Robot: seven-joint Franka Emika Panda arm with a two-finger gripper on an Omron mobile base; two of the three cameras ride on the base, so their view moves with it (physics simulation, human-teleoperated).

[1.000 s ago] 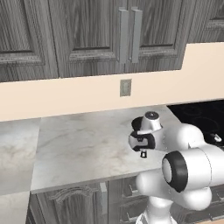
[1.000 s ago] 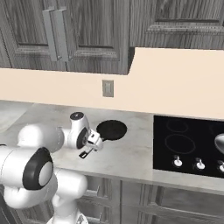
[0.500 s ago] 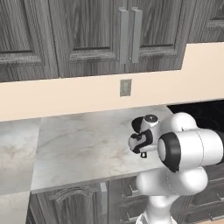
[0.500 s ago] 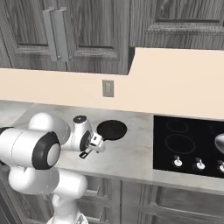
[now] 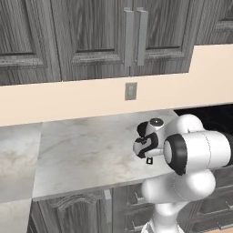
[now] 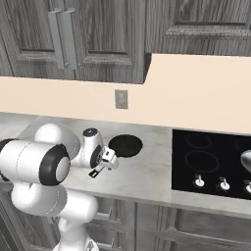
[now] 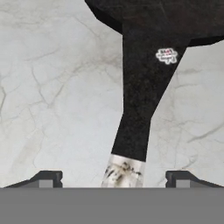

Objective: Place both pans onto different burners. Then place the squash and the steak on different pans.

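black pan (image 6: 125, 145): sits flat on the marble counter (image 5: 86, 150), left of the cooktop (image 6: 211, 162) and clear of it; not yet on any burner.
pan handle (image 7: 142, 100): long, black, stiff; runs from the pan body at the top of the hand view down between the two finger tips; has a pale speckled section at the bottom, before its black end.
handling, as a judgement: rigid metal, fairly heavy for its size, weight all at the round end; likely to droop or swing if taken at the far tip; matte surface, probably not slippery.
where to take hold, as a judgement: on the handle, as near the pan body as the fingers reach, jaws square across its narrow width.
gripper (image 7: 113, 177): hangs low over the handle, jaws spread wide, one finger tip on each side, neither visibly touching it; nothing gripped.
gripper in the base views: just beside the pan's near-left edge in the right base view (image 6: 100, 164); partly behind the arm's own elbow in the left base view (image 5: 146, 150).
burners (image 6: 202, 161): grey rings on the black glass, bare, well to the right of the pan.
silver pan (image 6: 246, 159): cut off at the right edge of the right base view, over the cooktop; exact burner not tellable.
risk, as a judgement: an off-centre grip may let the pan twist on lifting.
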